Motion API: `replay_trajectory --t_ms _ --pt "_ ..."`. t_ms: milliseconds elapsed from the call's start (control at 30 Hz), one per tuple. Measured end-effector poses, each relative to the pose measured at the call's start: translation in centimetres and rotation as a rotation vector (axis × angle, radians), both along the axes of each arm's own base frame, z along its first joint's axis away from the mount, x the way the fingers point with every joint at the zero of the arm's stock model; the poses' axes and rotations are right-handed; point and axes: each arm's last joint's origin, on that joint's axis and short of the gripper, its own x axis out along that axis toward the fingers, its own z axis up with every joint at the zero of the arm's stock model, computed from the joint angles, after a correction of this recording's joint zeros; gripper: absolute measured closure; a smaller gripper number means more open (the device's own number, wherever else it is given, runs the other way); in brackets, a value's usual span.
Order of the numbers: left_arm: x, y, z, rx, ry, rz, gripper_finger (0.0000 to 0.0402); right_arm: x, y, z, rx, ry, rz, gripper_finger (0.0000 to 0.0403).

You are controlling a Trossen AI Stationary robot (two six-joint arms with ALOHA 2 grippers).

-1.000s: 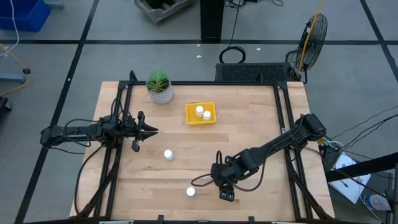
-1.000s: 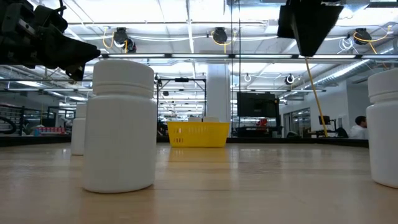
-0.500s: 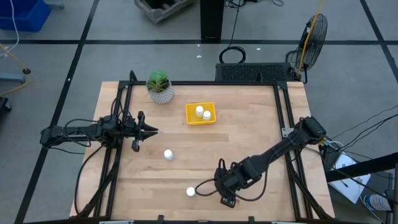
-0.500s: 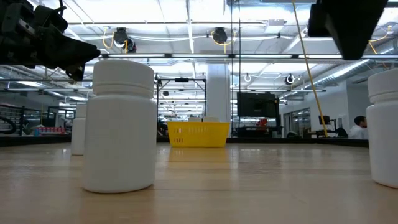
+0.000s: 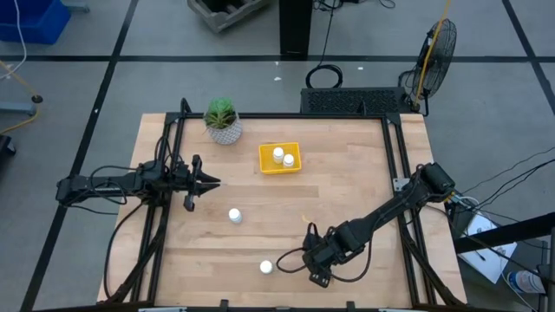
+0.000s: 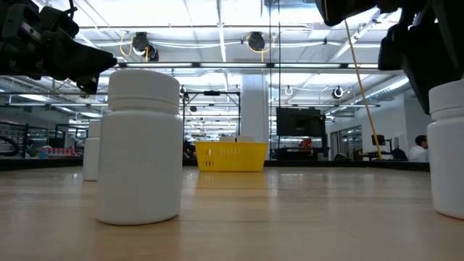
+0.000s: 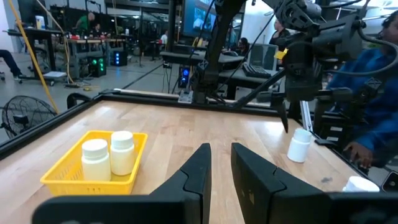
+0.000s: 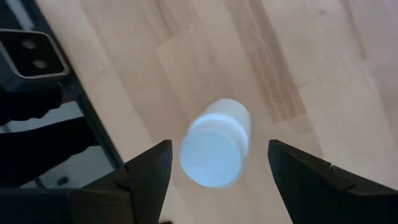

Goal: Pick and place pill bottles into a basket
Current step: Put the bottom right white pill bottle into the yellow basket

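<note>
Right gripper point(image 5: 323, 262) poised with fingers spread beside a pill bottle point(image 5: 265, 268) near the table's front edge.

The right wrist view looks down on that bottle's cap between the splayed fingers point(image 8: 146, 171), which are not touching it. A second bottle point(image 5: 234, 215) stands mid-table. Two more bottles point(image 5: 283, 157) stand upright in the yellow basket point(image 5: 266, 163) toward the back edge, beside a potted plant point(image 5: 223, 120). The left gripper point(image 5: 213, 183) waits at the left side, fingers nearly closed on nothing. No bottle shows readable writing.
</note>
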Motion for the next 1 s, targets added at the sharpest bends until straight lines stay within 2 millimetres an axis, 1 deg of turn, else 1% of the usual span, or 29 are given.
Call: replay_trajectory --t_ms 100,300,400,533,667,767,1000 --pt "0.0 0.0 0.0 0.0 0.001 0.0 0.0337 0.0 0.1 -0.5 0.036 -0.008 0.001 0.0146" --pt "0.0 0.0 0.0 0.0 0.0 0.0 0.0337 -0.4 0.1 -1.4 0.033 0.006 0.0 0.0147" --pt "0.0 0.0 0.0 0.0 0.0 0.0 0.0337 -0.5 0.1 -1.6 0.05 0.021 0.006 0.0147" --pt "0.0 0.0 0.0 0.0 0.0 0.0 0.0337 -0.3 0.1 -1.8 0.066 -0.001 -0.014 0.0148" --pt "0.0 0.0 0.0 0.0 0.0 0.0 0.0337 -0.2 -0.1 -2.1 0.073 -0.008 -0.027 0.0156" --pt "0.0 0.0 0.0 0.0 0.0 0.0 0.0337 -0.2 -0.2 -2.3 0.07 -0.006 -0.03 0.0172" --pt "0.0 0.0 0.0 0.0 0.001 0.0 0.0337 0.0 -0.6 -2.4 0.079 0.0 -0.056 0.0237"
